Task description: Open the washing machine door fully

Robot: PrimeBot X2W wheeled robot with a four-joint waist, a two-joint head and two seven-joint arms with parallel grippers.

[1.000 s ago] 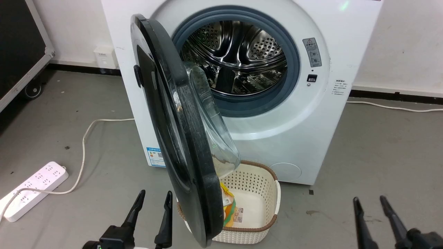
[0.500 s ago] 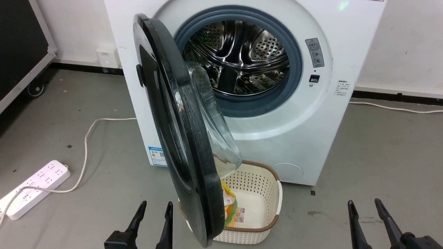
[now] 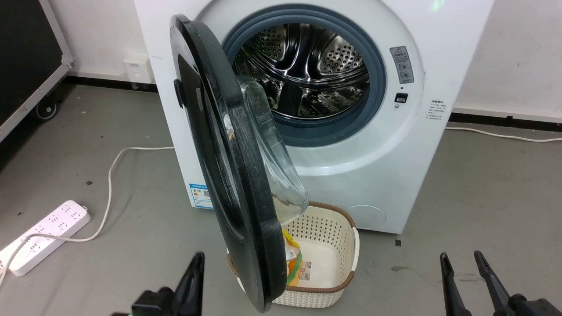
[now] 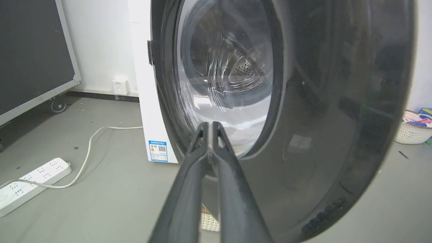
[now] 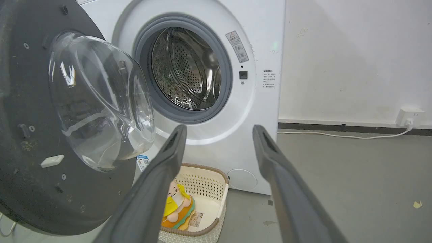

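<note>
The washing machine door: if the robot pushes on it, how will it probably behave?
The washing machine door looks like a rigid disc, so it should swing as one piece, not bend. Its glossy black face may be slippery to push. The thick glass bowl probably makes it fairly heavy.

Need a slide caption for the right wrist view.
Open right gripper faces the washing machine, its door swung out, steel drum exposed, toy in the basket below.
</note>
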